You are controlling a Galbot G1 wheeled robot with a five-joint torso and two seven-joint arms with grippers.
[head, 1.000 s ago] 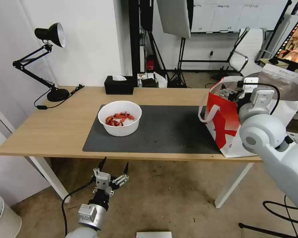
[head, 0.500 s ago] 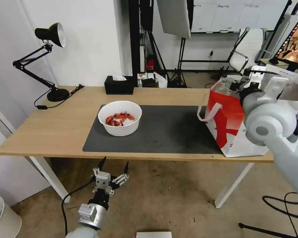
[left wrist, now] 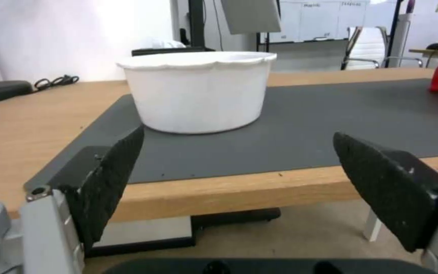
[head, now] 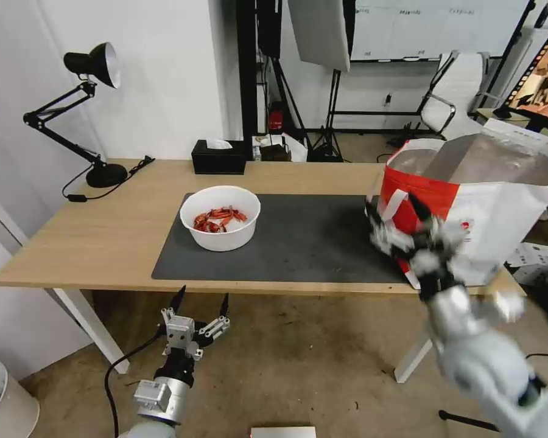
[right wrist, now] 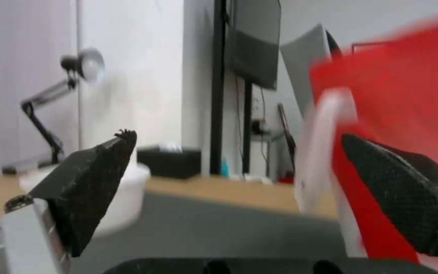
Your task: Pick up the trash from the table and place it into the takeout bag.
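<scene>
While hanging low against the red front of the large white-and-red takeout bag (head: 499, 213) with silver foil lining, at the right end of the long light-wood table (head: 103, 231), with the jaws of the right gripper (head: 408, 228) spread wide and holding nothing, could easily hook the white strap handle (head: 389, 207) or shove the soft wall and tip the lot off the near edge. Looks thin, crinkly and floppy, standing open-mouthed by the end of the dark grey rectangular mat (head: 310, 237). Left of centre on that mat: white round bowl (head: 220, 234), smooth, stiff-looking, wavy at the rim, with a loose heap of red crayfish shells (head: 219, 218) inside. Likely to flex and spill light, spiky shells if pinched by one wall and tilted. Short of the near table edge, in front of the bowl: left gripper (head: 202, 298), jaws likewise spread and empty, black rough-grained pads (left wrist: 110, 179). Might knock the edge of the tabletop if lowered and then moved forward.
</scene>
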